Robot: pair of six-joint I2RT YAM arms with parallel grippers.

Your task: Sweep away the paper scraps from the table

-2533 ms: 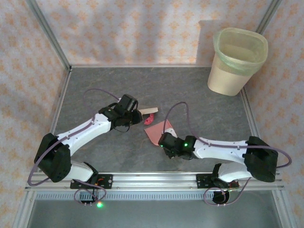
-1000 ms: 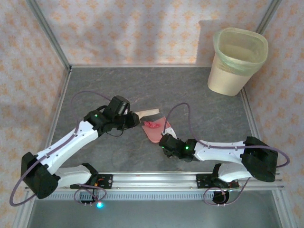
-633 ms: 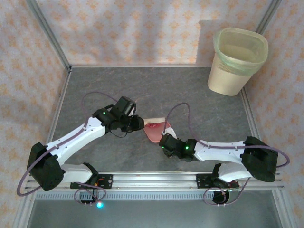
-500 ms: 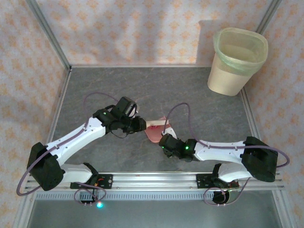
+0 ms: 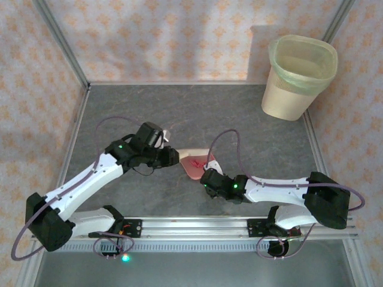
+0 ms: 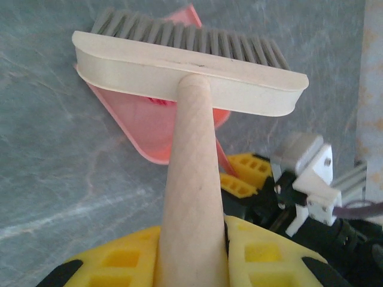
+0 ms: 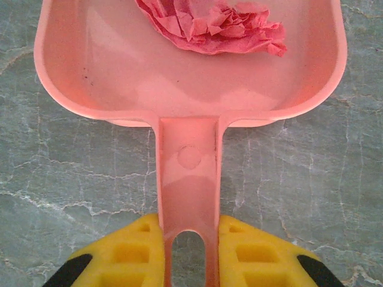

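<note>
My left gripper (image 6: 194,254) is shut on the pale handle of a cream brush (image 6: 185,72). The brush head lies across the open far edge of the pink dustpan (image 6: 140,122). In the top view, the left gripper (image 5: 170,156) sits just left of the pan (image 5: 197,169). My right gripper (image 7: 188,251) is shut on the dustpan's handle (image 7: 188,173), and the pan rests flat on the table (image 5: 179,113). A crumpled red-pink wad of paper scraps (image 7: 209,24) lies inside the pan near its far edge; it also shows as a small wad (image 5: 194,163) from above.
A cream waste bin with a green liner (image 5: 298,76) stands at the table's back right corner. Orange floral walls and aluminium rails close in the left, back and right sides. The right gripper's yellow fingers (image 6: 251,170) sit close below the brush.
The left arm has swung the brush from beyond the pan's far-left side onto the pan's open edge. The red wad now lies a little deeper in the pan. The right arm holds still.
</note>
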